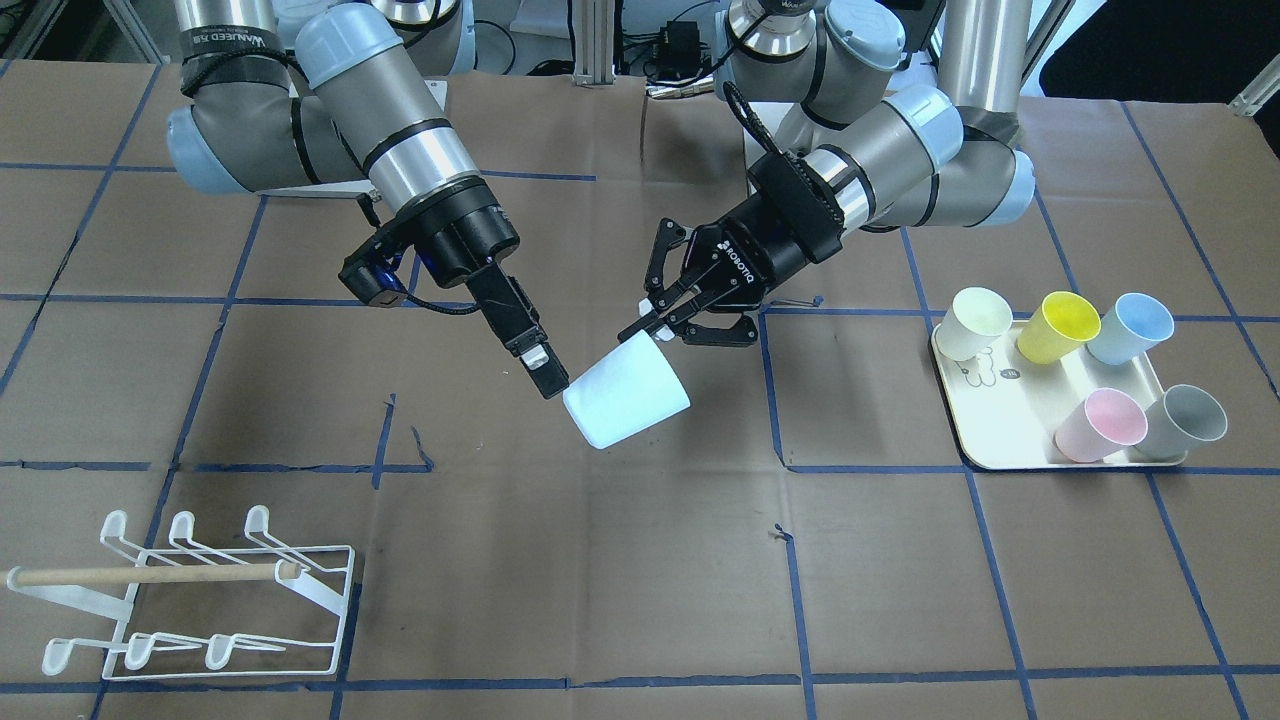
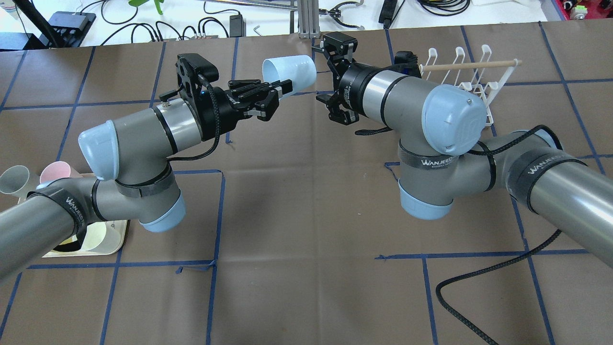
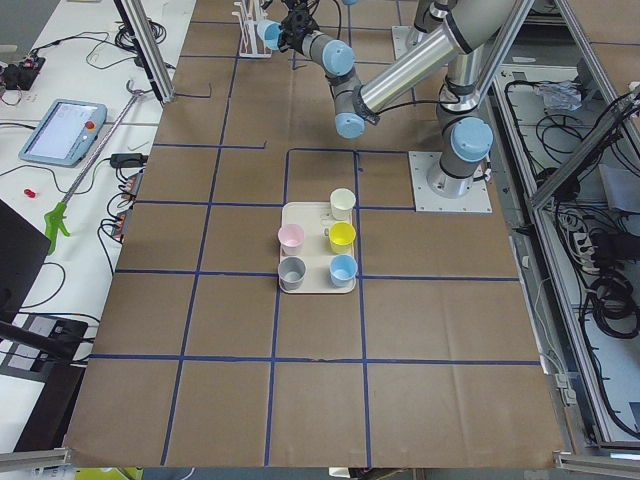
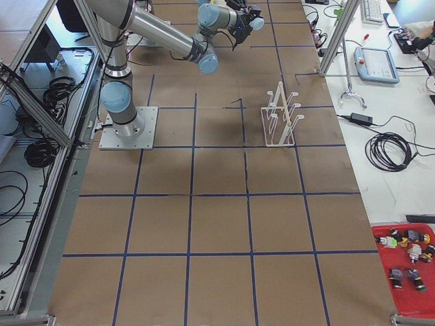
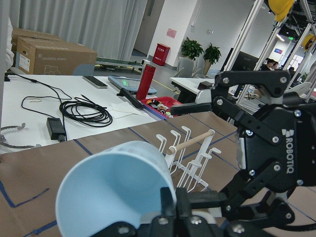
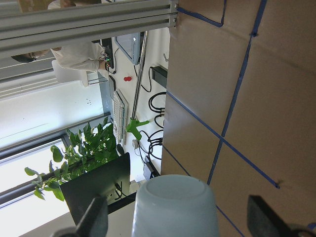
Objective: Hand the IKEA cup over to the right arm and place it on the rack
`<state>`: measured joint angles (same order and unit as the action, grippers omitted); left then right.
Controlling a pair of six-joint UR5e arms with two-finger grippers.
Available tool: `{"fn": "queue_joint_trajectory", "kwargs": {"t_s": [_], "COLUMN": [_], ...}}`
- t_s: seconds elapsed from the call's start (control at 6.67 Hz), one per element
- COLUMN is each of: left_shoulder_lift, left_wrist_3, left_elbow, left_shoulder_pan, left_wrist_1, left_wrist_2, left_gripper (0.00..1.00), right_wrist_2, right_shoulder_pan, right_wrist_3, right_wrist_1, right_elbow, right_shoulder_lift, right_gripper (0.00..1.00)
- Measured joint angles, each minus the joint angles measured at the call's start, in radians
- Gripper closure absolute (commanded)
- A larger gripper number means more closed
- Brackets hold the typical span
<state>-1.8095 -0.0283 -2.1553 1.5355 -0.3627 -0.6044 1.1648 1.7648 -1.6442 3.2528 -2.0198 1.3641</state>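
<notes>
A pale blue cup (image 1: 628,400) is held in the air over the middle of the table, lying on its side. My left gripper (image 1: 650,332) is shut on its rim, which also shows in the overhead view (image 2: 283,87). My right gripper (image 6: 178,223) is open, with its fingers (image 6: 94,219) on either side of the cup's base (image 6: 174,205) and a gap on both sides. In the front view one right finger (image 1: 540,368) reaches the cup's base. The white wire rack (image 1: 200,590) with its wooden dowel stands on the table on my right side.
A cream tray (image 1: 1010,440) on my left side holds several upright cups: cream, yellow, blue, pink and grey. Blue tape lines cross the brown table. Cables and tools lie beyond the far table edge (image 2: 143,19).
</notes>
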Motion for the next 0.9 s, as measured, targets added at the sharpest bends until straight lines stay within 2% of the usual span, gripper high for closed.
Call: {"fn": "queue_joint_trajectory", "kwargs": {"t_s": [0.45,0.6,0.9], "left_shoulder_lift": [-0.002,-0.002,-0.002], "left_wrist_3": [0.008,0.008,0.009], "left_elbow": [0.000,0.000,0.000], "left_shoulder_pan": [0.000,0.000,0.000], "left_wrist_1": [-0.005,-0.005,-0.006], "left_wrist_2": [0.001,0.001,0.001], "left_gripper": [0.94,0.94,0.93], "right_wrist_2": [0.004,0.003,-0.003], "right_shoulder_pan": [0.046,0.055,0.058], "right_wrist_3": [-0.019,-0.020,-0.017], "right_wrist_1": [-0.026,-0.026,-0.023], "right_elbow": [0.084,0.100,0.108], "right_shoulder_lift": [-0.070,-0.084,-0.093], "right_gripper": [0.07,0.14,0.43]}}
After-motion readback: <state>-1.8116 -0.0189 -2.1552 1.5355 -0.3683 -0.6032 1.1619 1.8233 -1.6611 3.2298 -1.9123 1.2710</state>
